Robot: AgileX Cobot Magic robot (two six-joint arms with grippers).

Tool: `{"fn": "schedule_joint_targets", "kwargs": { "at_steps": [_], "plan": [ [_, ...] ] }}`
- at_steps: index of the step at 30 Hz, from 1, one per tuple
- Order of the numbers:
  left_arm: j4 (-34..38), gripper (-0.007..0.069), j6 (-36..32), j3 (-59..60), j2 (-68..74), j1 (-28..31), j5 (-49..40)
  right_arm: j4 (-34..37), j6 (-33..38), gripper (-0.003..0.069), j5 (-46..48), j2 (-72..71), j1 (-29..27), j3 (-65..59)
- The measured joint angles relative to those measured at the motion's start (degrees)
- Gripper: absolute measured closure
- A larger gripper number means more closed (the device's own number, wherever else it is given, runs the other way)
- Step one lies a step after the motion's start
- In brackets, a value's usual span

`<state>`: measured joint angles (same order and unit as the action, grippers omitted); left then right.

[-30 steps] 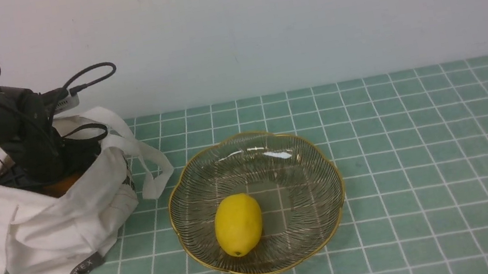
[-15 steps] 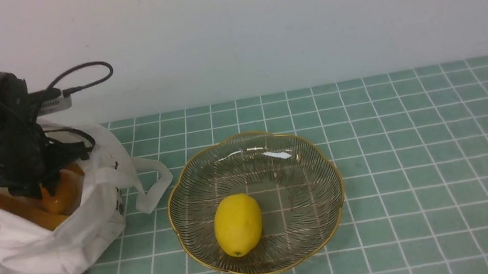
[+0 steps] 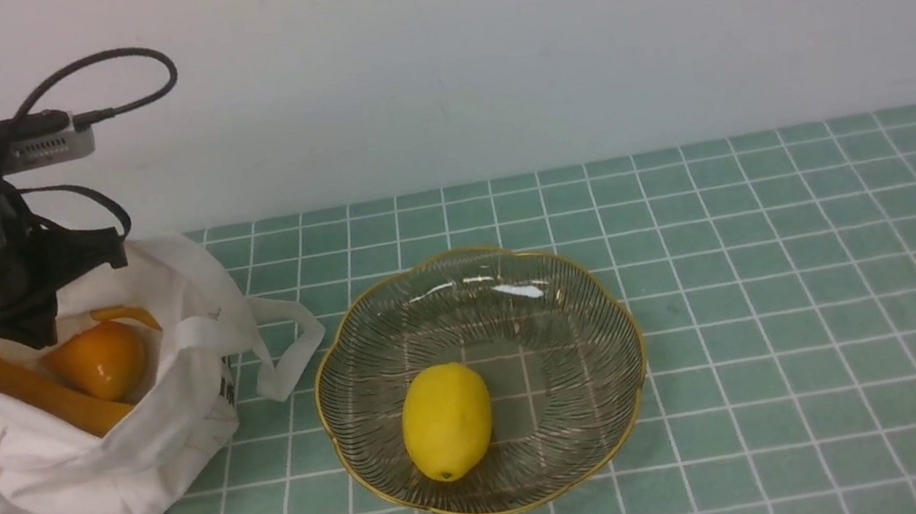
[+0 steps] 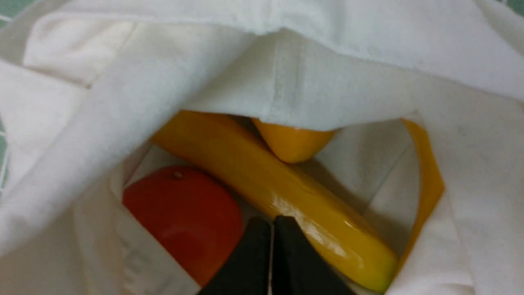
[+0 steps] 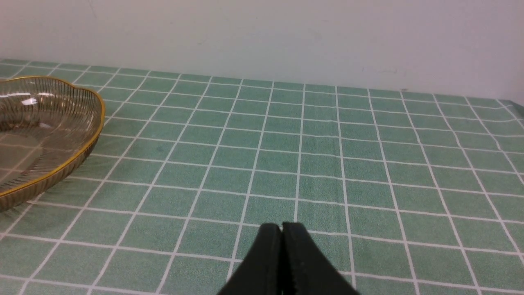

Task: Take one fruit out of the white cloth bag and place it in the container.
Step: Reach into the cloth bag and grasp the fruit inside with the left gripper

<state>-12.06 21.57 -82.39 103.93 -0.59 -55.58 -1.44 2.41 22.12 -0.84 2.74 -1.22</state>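
Note:
The white cloth bag (image 3: 86,463) sits at the left with its mouth open. Inside lies the fruit (image 3: 99,360), a glossy orange oval, beside long yellow-orange bananas (image 3: 39,397). My left gripper (image 3: 37,335) hangs just above the bag's mouth, shut with nothing between its jaws. In the left wrist view the shut gripper (image 4: 272,223) points down at the fruit (image 4: 180,213) and a banana (image 4: 286,192); a bag fold (image 4: 286,82) covers part of the contents. The container (image 3: 639,357), a ribbed glass bowl with a gold rim, stands mid-table. My right gripper (image 5: 281,227) is shut over bare tablecloth.
A yellow lemon (image 3: 447,420) lies in the bowl's front left. The bag's strap (image 3: 287,339) trails toward the bowl. The bowl's rim (image 5: 88,143) shows at the edge of the right wrist view. A white wall closes off the back of the green tiled table.
My left gripper has risen out of the bag and shut on nothing. The bag's mouth has spread open and shifted left, so the fruit and bananas now show.

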Motion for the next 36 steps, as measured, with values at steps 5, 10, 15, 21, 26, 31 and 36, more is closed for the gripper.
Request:
{"fn": "schedule_joint_targets", "kwargs": {
  "at_steps": [5, 10, 15, 21, 26, 31, 36],
  "plan": [
    [1.58, 0.0628, -0.28, 0.0, 3.36, 0.77, 5.1, 0.0, 0.0, 0.0674, 0.0, 0.0, 0.0, 0.0],
    [5.71, 0.0604, -4.03, 0.0, 6.76, 3.52, 8.74, 0.0, 0.0, 0.0674, 0.0, 0.0, 0.0, 0.0],
    [9.63, 0.0525, -8.84, 0.0, 8.87, 4.84, 10.05, 0.0, 0.0, 0.0674, 0.0, 0.0, 0.0, 0.0],
    [13.18, 0.0235, -12.68, 0.0, 10.82, 4.86, 11.98, 0.0, 0.0, 0.0674, 0.0, 0.0, 0.0, 0.0],
    [12.06, -0.0014, -12.59, 0.0, 11.85, 4.86, 14.03, 0.0, 0.0, 0.0674, 0.0, 0.0, 0.0, 0.0],
    [8.04, -0.0057, -10.03, -0.12, 13.72, 4.86, 15.2, 0.0, 0.0, 0.0674, 0.0, 0.0, 0.0, 0.0],
    [5.46, -0.0055, -7.38, -0.31, 15.09, 4.86, 16.32, 0.0, 0.0, 0.0674, 0.0, 0.0, 0.0, 0.0]
  ]
}}
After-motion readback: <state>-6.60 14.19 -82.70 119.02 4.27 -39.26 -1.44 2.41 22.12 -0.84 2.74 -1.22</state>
